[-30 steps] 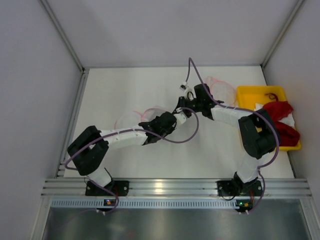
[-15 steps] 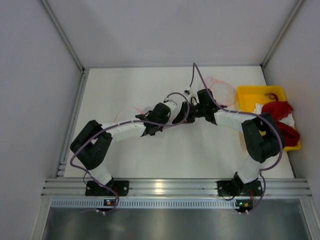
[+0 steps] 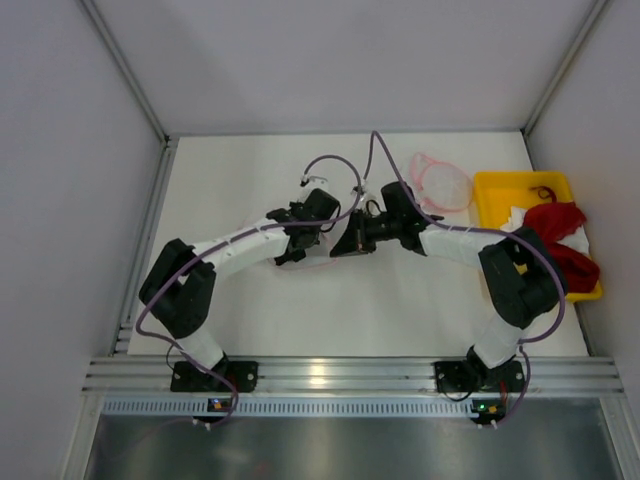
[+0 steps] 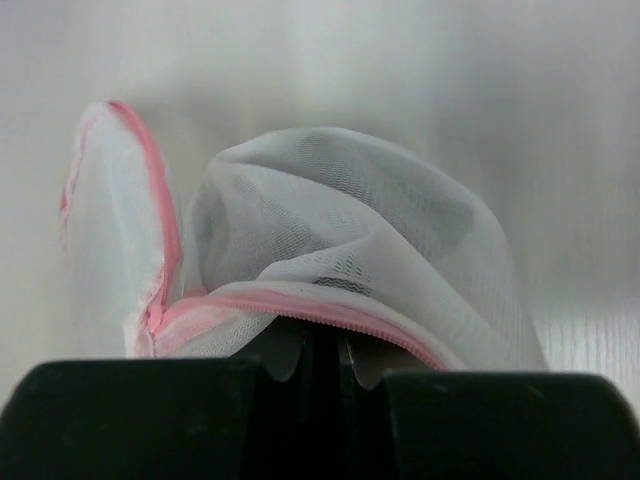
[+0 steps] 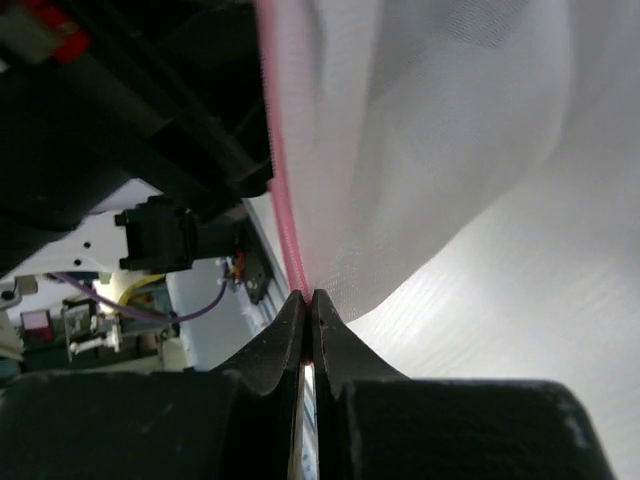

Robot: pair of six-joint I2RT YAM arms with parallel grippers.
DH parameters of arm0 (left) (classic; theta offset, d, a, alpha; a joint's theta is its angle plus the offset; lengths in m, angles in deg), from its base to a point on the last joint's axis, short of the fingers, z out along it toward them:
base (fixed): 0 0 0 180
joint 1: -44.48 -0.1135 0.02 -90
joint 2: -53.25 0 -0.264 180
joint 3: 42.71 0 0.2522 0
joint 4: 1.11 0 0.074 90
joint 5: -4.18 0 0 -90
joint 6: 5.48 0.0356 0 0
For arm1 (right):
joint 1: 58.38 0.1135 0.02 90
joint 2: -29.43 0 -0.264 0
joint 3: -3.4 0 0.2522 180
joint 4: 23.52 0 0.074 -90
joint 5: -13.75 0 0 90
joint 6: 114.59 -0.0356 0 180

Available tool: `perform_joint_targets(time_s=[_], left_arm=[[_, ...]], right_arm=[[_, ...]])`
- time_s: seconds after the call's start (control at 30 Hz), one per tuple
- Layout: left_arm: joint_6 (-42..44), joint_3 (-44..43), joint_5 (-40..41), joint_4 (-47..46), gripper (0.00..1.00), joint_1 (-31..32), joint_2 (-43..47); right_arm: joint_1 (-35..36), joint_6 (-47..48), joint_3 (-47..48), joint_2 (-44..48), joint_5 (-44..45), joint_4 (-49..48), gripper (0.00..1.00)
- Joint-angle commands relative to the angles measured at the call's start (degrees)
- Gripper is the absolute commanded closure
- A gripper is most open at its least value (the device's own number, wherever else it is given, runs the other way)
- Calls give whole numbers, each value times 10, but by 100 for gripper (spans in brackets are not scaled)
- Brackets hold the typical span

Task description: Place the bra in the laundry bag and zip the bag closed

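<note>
Zip-closing step: left tool and right tool, close together, both clamp the laundry bag's point(image 4: 400, 260) pink trim point(image 4: 330, 312); next, one likely draws the zip round while the other anchors.

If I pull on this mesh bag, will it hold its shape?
Likely floppy: the laundry bag sags in folds above the left hand pinching its edge. Probably light, being thin see-through mesh. It may stretch rather than slide.

Robot lab test cell: white table point(image 3: 250, 170) enclosed by grey panels point(image 3: 330, 60); aluminium rail point(image 3: 340, 375) along table's near edge.
</note>
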Motion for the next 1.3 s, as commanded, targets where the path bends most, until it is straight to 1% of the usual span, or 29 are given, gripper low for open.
perform_joint_targets(time_s=[0.0, 0.1, 0.17, 0.2, 0.23, 0.27, 0.33, 0.37, 0.4, 0.43, 0.47, 0.5, 0.53, 0.57, 0.6, 0.63, 0.7, 0.77, 0.83, 0.87, 0.9, 0.93, 1.0, 1.03, 1.13, 1.17, 1.2, 1.27], left_arm=[[-56, -32, 55, 23, 100, 14, -60], [-74, -42, 56, 21, 100, 13, -112], [-79, -56, 38, 22, 100, 2, -128], [-80, -59, 24, 21, 96, -5, -130], [-82, -63, -24, 23, 86, -14, -128], [-86, -65, -54, 23, 82, -32, -121], [-82, -61, -97, 23, 71, -43, -86], [-77, -47, -130, 21, 54, -43, -51], [-74, -39, -147, 22, 48, -44, -33], [-67, -31, -163, 22, 45, -43, -13], [-62, -21, -193, 21, 40, -44, 6], [-56, -14, -203, 23, 36, -44, 41], [-46, 3, -211, 22, 30, -44, 58], [-39, 9, -223, 23, 19, -44, 75], [-34, 15, -227, 22, 15, -43, 106], [-25, 25, -229, 22, 11, -44, 120], [-12, 33, -243, 22, 9, -45, 159], [0, 44, -251, 22, 16, -46, 188], [3, 57, -270, 22, 36, -50, 199], [3, 61, -274, 22, 51, -52, 203], [1, 63, -267, 22, 78, -53, 200], [-14, 64, -267, 30, 86, -54, 196], [-15, 64, -293, 33, 96, -58, 182], [-22, 66, -318, 31, 100, -58, 180], [-39, 81, -336, 24, 100, -57, 163], [-44, 88, -328, 12, 100, -57, 147], [-51, 100, -314, 8, 100, -57, 135], [-71, 100, -271, 8, 100, -58, 102]], right_arm=[[32, -49, 16, 6, -50, -74, 100], [25, -79, 15, 0, -57, -97, 100], [13, -87, 13, 2, -56, -98, 100], [9, -88, 10, 3, -57, -100, 100], [4, -90, 9, 3, -56, -99, 100], [-3, -91, 7, 3, -56, -99, 100], [-7, -88, 3, 3, -55, -98, 100], [-9, -85, 2, 4, -54, -93, 100], [-9, -82, 2, 4, -53, -89, 100], [-10, -76, 3, 3, -53, -83, 100], [-11, -73, 3, 2, -51, -82, 100], [-11, -72, 3, 0, -50, -81, 100], [-12, -68, 4, -1, -48, -81, 100], [-12, -65, 5, -3, -47, -75, 100], [-11, -62, 7, -3, -46, -73, 100], [-12, -55, 9, -4, -45, -71, 100], [-12, -45, 12, -6, -43, -55, 100], [-12, -32, 15, -5, -43, -40, 100], [-13, -20, 17, -4, -42, -31, 100], [-13, -17, 18, -3, -43, -30, 100], [-13, -14, 18, -2, -43, -25, 100], [-14, -10, 18, 1, -42, -22, 100], [-15, -9, 18, 4, -42, -20, 100], [-16, -10, 18, 4, -43, -19, 100], [-16, -21, 18, 7, -53, -35, 100], [-17, -31, 16, 8, -67, -49, 100], [-17, -62, 12, 11, -75, -68, 100], [-16, -106, 5, 18, -89, -143, 100]])
